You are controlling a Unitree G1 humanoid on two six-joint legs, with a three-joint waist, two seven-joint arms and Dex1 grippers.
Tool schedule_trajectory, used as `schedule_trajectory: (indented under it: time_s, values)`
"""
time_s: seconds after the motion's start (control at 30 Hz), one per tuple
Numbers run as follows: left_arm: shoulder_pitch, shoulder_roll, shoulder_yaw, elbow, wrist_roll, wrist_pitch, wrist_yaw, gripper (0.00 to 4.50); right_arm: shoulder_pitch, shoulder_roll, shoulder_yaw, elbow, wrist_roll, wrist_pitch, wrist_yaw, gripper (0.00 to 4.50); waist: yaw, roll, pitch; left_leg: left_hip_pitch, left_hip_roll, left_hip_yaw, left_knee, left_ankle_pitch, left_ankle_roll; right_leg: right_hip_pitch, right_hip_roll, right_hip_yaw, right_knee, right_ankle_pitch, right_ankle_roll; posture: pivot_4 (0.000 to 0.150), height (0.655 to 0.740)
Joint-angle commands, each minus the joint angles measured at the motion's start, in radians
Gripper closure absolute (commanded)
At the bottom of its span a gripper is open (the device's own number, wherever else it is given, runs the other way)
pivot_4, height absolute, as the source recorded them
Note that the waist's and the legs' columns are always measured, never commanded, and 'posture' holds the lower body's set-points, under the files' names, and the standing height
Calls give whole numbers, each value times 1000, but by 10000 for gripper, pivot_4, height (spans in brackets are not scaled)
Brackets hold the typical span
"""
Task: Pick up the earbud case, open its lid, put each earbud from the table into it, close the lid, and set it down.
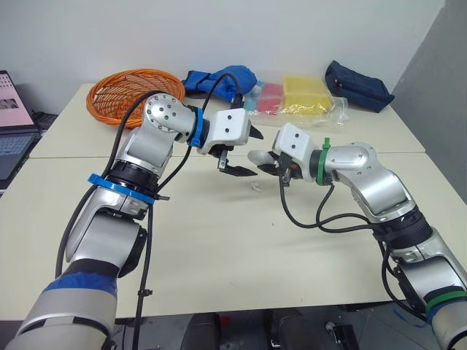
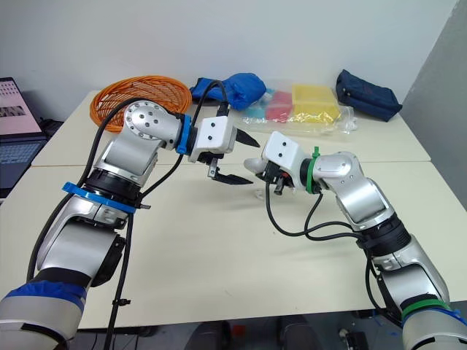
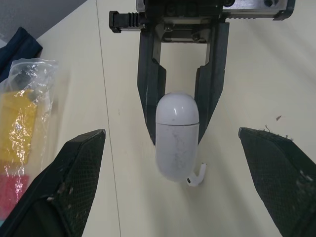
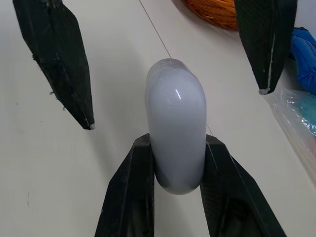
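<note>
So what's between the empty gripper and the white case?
Nothing: the right wrist view shows only bare table between the open left gripper and the earbud case that the right gripper holds.

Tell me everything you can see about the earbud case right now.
The earbud case is a white, glossy, pill-shaped shell, plastic by its look, faintly scuffed. A thin seam runs across it and the lid is shut. The right gripper pinches one end between its two black fingers, so the other end points toward the open left gripper, which does not touch it. It appears lifted off the table, with one earbud lying beneath.
</note>
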Motion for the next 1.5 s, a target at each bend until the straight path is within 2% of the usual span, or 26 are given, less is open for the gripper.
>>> schedule_trajectory:
  time_s: [0.03, 0.13, 0.73, 0.83, 0.97, 1.0, 1.5]
  values:
    - [-24, 2, 28, -6, 5, -1, -5, 9004, -21, 0, -26, -45, -9, -2, 7, 36678, 0, 0, 0, 0, 0, 0, 0, 0, 0, 0, 0, 0, 0, 0, 0, 1500, 7400]
    - [-25, -2, 29, 1, 12, -7, 4, 18591, -22, 1, -28, -42, -15, -2, 12, 36678, 0, 0, 0, 0, 0, 0, 0, 0, 0, 0, 0, 0, 0, 0, 0, 1500, 7400]
    - [-15, -9, 41, -32, 10, 32, -8, 18591, -30, 19, -30, -44, -19, -3, 15, 36678, 0, 0, 0, 0, 0, 0, 0, 0, 0, 0, 0, 0, 0, 0, 0, 1500, 7400]
    - [-9, -6, 36, -39, 15, 46, -14, 23979, -29, 21, -33, -44, -18, -7, 15, 36678, 0, 0, 0, 0, 0, 0, 0, 0, 0, 0, 0, 0, 0, 0, 0, 1500, 7400]
    - [0, 0, 25, -43, 31, 51, -31, 36605, -27, 24, -37, -45, -17, -7, 13, 36678, 0, 0, 0, 0, 0, 0, 0, 0, 0, 0, 0, 0, 0, 0, 0, 1500, 7400]
    - [0, -1, 26, -42, 34, 56, -32, 37390, -27, 24, -37, -46, -18, -7, 13, 36678, 0, 0, 0, 0, 0, 0, 0, 0, 0, 0, 0, 0, 0, 0, 0, 1500, 7400]
    - [-2, -12, 46, -37, 35, 27, -23, 37389, -34, 21, -40, -40, -29, -14, 23, 36678, 0, 0, 0, 0, 0, 0, 0, 0, 0, 0, 0, 0, 0, 0, -1, 1500, 7400]
